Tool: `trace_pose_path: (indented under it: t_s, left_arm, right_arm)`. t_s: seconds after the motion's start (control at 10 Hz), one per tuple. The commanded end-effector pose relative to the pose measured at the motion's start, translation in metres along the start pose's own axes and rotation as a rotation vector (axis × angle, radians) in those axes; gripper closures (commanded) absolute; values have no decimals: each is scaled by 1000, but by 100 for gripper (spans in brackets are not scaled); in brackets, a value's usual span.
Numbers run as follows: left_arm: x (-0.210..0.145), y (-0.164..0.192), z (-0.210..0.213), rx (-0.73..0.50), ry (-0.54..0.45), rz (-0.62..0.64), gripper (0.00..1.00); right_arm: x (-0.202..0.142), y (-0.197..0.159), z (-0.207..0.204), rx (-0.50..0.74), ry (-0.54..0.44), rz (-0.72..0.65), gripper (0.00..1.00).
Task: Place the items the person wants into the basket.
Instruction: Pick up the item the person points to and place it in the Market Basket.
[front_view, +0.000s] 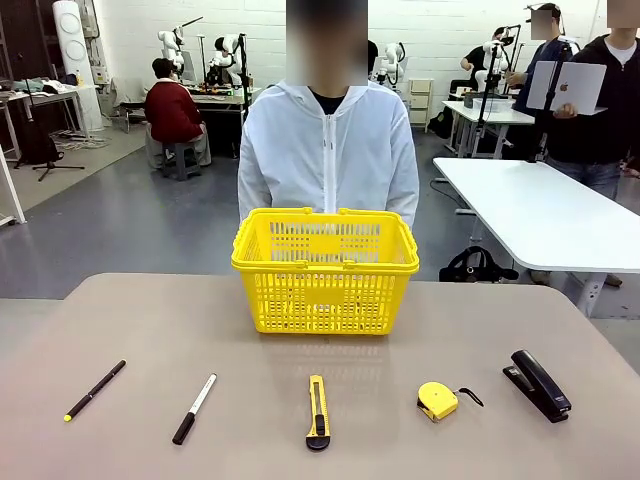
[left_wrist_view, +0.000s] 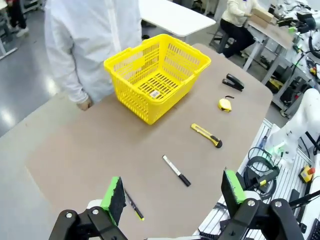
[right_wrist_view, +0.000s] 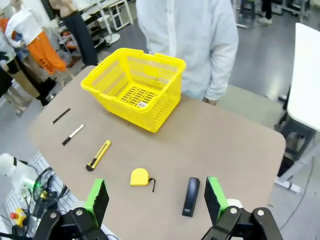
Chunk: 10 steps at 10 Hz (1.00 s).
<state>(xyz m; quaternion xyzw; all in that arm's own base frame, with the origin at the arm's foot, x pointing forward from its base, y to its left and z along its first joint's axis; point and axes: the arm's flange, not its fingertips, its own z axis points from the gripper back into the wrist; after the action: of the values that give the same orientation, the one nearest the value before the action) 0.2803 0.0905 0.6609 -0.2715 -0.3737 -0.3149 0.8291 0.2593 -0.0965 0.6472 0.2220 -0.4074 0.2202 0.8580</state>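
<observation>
My largest worry is the person (front_view: 330, 150) in the white jacket, who stands right behind the basket (front_view: 325, 295) with a hand (left_wrist_view: 85, 104) at the table's (front_view: 150, 320) far edge; a long reach could meet that hand. The basket itself is light plastic, so I judge a bump on its rim would shove it. It is bright yellow with lattice sides and both handles folded down, and it sits open-topped at the far middle of the table. On the near side the tools lie in a row well apart, and a wrong pick is possible: the black stapler (front_view: 537, 384), marker (front_view: 195, 408) and yellow-tipped pen (front_view: 95, 390) flank the wanted pair. The slim yellow-and-black utility knife (front_view: 317, 411) lies flat in the middle, so pads may skid off it. The small rounded yellow tape measure (front_view: 437, 400), strap trailing, lies right of it and could squirt free. The left gripper (left_wrist_view: 172, 187) and right gripper (right_wrist_view: 156, 187) hang above the near edge, jaws spread wide, holding nothing.
</observation>
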Motion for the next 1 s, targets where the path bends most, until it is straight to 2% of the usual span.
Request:
trace_pose_path:
  t_s: [0.0, 0.1, 0.4, 0.5, 0.9]
  left_arm:
    - [4, -10, 3, 57, 75, 46, 0]
    - [7, -11, 5, 67, 115, 43, 0]
    - [14, -11, 7, 88, 147, 74, 0]
    - [7, -12, 4, 62, 98, 35, 0]
    - [7, -12, 4, 62, 98, 35, 0]
  right_arm:
    - [-2, 14, -12, -22, 30, -5, 0]
    - [-1, 16, -13, -33, 51, -4, 0]
    - [2, 16, -17, -57, 117, -24, 0]
    - [2, 16, -14, -49, 67, 18, 0]
    - [2, 16, -14, -49, 67, 18, 0]
